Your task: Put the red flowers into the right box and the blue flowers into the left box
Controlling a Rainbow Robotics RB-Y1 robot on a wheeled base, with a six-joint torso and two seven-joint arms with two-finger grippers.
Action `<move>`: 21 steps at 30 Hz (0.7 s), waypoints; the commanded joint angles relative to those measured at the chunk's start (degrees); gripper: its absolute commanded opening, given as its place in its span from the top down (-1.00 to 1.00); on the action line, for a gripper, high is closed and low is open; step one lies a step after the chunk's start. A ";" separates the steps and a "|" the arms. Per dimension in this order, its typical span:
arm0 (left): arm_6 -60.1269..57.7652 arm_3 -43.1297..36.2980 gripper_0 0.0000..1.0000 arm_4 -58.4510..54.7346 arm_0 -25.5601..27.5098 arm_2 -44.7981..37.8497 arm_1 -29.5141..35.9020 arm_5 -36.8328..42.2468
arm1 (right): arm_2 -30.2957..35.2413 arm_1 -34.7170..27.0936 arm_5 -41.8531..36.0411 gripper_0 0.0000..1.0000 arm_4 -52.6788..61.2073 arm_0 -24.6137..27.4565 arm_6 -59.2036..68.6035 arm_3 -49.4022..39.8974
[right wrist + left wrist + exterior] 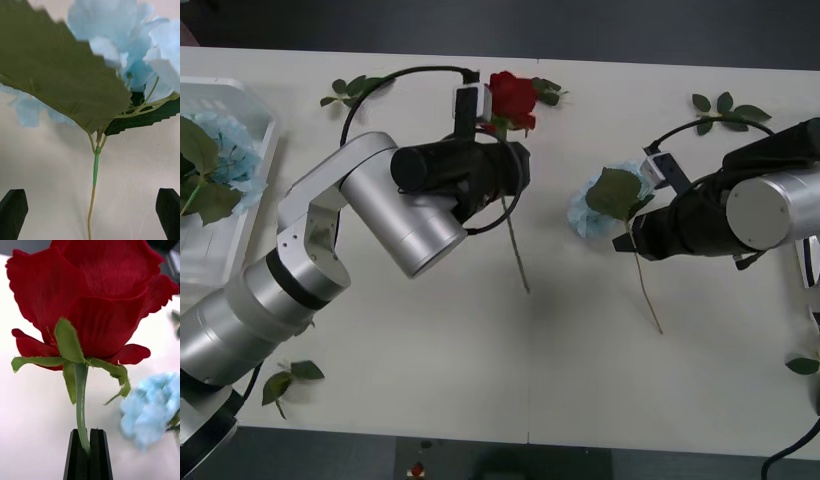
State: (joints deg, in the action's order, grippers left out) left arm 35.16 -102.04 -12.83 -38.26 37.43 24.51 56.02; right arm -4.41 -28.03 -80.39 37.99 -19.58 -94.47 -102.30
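Black fingers of the left tool (pixel 89 453) clamp a red rose (pixel 513 97) high on its stem, head lifted above the counter (pixel 430 340). Right tool (pixel 90 213) stands apart, straddling a blue flower (pixel 605 200) stem lying mid-counter. Left box (pixel 240 180) sits far left. Judgement: keep the stem pinched and carry the rose clear of the right arm.
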 commanded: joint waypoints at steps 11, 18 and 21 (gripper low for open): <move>-17.06 -2.55 1.00 7.30 -9.82 -0.70 -7.64 -0.30 | 19.44 0.78 -12.51 -1.00 21.42 -1.07 -16.80 -2.64; -20.92 -4.04 1.00 10.37 -13.33 -0.70 -9.92 -0.30 | 27.35 0.70 -19.28 -1.00 30.12 -1.07 -22.25 -2.64; -20.92 -4.13 1.00 11.16 -15.62 -0.34 -11.33 -0.30 | 30.07 0.70 -21.74 -1.00 33.73 -1.16 -22.51 -2.64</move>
State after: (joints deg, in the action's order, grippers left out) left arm 14.79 -104.02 -2.52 -50.04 37.44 14.69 56.02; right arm 24.20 -28.03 -100.84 69.27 -19.59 -115.57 -102.81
